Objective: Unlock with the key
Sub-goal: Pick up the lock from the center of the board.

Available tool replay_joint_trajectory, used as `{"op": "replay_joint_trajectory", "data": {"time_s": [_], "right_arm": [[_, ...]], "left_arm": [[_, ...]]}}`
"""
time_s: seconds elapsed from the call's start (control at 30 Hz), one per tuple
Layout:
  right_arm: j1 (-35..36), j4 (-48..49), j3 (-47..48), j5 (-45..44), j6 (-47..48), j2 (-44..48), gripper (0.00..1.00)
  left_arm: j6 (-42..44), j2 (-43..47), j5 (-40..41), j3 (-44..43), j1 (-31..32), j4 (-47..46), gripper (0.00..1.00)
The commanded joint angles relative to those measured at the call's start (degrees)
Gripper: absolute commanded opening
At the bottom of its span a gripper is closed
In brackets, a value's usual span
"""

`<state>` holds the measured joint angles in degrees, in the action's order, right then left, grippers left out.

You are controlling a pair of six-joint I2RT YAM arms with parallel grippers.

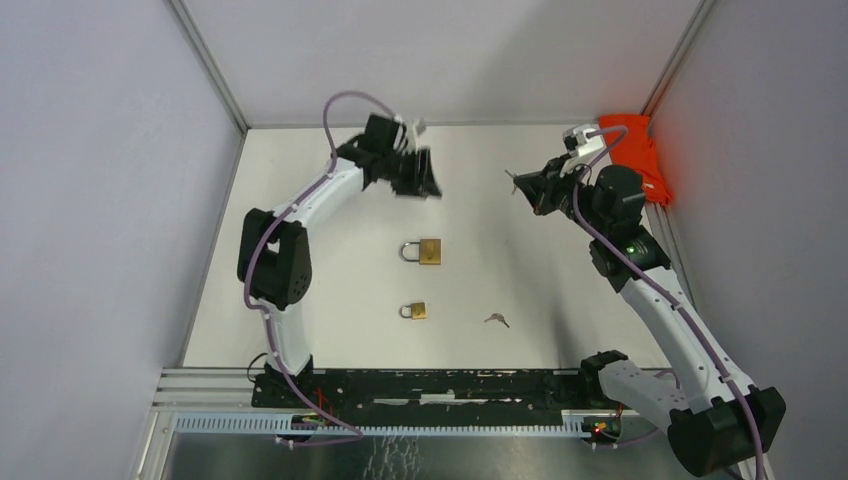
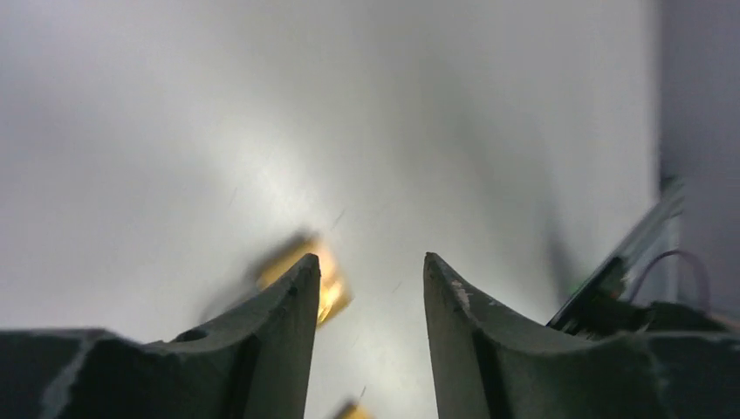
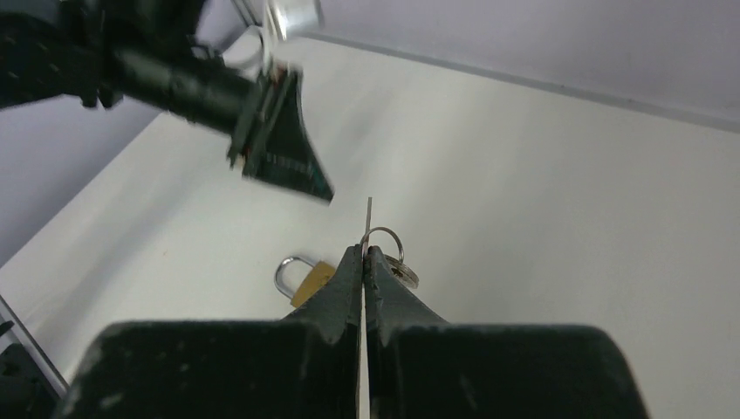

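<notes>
Key pinched, lock waiting below

Our right gripper [image 3: 363, 253] is clamped on the small silver metal key [image 3: 402, 273]. The rectangular brass padlock [image 3: 312, 279] lies below its tips. Our left gripper [image 2: 366, 288] gapes empty. Rigid and likely to slide, the padlock wants bracing across its body.

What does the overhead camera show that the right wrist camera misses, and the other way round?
Only the overhead view: the smaller padlock, a loose key lying on the table, and an orange-red cloth in the far right corner.
Only the right wrist view: a close look at the held key, pinched in the shut right gripper, with its ring.
Both: the open left gripper and a brass padlock, likely the larger one.
</notes>
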<state>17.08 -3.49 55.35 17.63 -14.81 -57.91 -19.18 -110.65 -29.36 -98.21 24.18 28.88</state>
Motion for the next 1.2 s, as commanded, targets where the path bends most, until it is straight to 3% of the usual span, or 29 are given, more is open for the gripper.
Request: {"op": "replay_joint_trajectory", "data": {"time_s": [0.0, 0.07, 0.13, 0.43, 0.47, 0.5, 0.53, 0.77, 0.93, 1.17], "right_arm": [[-0.2, -1.1, -2.0, -1.4, 2.0, 2.5, 0.0], [-0.2, -0.9, -2.8, -0.7, 1.8, 3.0, 0.0], [-0.2, -0.6, -3.6, -0.2, 1.6, 3.4, 0.0], [-0.2, -0.5, -6.1, 0.6, 1.7, 4.9, 0.0], [-0.2, -0.5, -6.2, 0.8, 1.7, 4.8, 0.0], [-0.2, -0.6, -6.3, 1.0, 1.7, 5.0, 0.0], [-0.2, -0.4, -6.5, 1.3, 1.7, 5.1, 0.0], [-0.2, -1.1, -6.9, 0.7, 1.7, 6.5, 0.0], [-0.3, -1.6, -7.0, 1.2, 2.0, 8.1, 0.0], [-0.2, -1.5, -7.3, 2.4, 1.4, 10.4, 0.0]], "left_arm": [[4.1, 1.6, 7.8, 12.9, 0.9, 10.4, 0.55], [4.0, 0.8, 6.9, 16.4, 1.2, 9.9, 0.58], [3.9, -0.4, 7.7, 17.5, 1.7, 10.0, 0.69], [2.3, -2.1, 18.3, 15.8, 3.7, 9.5, 0.71], [2.6, -2.3, 20.6, 14.7, 4.5, 10.6, 0.73], [3.0, -2.6, 22.4, 13.6, 5.3, 11.4, 0.82], [3.7, -2.8, 22.9, 12.5, 5.8, 12.3, 0.86], [14.5, -2.6, 28.9, 5.6, 9.8, 20.0, 0.88], [24.6, 2.7, 33.9, 10.1, 10.6, 20.5, 0.92], [27.5, 6.2, 32.8, 14.6, 10.8, 16.7, 0.95]]}}
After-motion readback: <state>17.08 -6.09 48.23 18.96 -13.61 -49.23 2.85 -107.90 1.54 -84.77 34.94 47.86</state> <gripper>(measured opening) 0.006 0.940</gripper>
